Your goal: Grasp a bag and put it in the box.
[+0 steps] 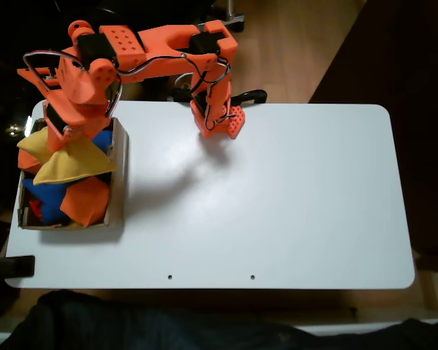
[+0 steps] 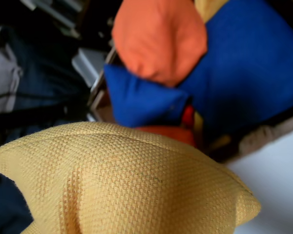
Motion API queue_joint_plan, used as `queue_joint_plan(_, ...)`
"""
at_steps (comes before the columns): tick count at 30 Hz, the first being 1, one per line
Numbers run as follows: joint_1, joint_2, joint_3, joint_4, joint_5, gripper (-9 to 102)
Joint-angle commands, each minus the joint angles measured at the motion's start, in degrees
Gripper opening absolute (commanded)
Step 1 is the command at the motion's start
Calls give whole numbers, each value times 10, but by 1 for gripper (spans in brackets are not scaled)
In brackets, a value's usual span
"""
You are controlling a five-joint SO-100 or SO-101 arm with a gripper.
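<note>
Yellow bag [image 1: 73, 168] hangs clenched in the gripper [image 1: 62, 138], directly above the box [image 1: 119, 182], over its heaped beanbags [image 1: 84, 200].

Overhead table view; close wrist view

In the fixed view the white bench [image 1: 277, 197] is brightly lit while the surroundings fall nearly black. The arm [image 1: 160, 55] casts a soft shadow toward 8 o'clock. In the wrist view the yellow bag [image 2: 117, 185] is sharp at 6 o'clock; the beanbags [image 2: 224, 73] behind blur.
</note>
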Motion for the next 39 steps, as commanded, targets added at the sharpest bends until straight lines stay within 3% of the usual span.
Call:
queue_joint_plan(1,13,-3,-60,-25,7,9)
queue_joint_plan(34,89,-163,-157,-78,10,9)
queue_joint_plan(39,92,-171,-158,-83,7,14)
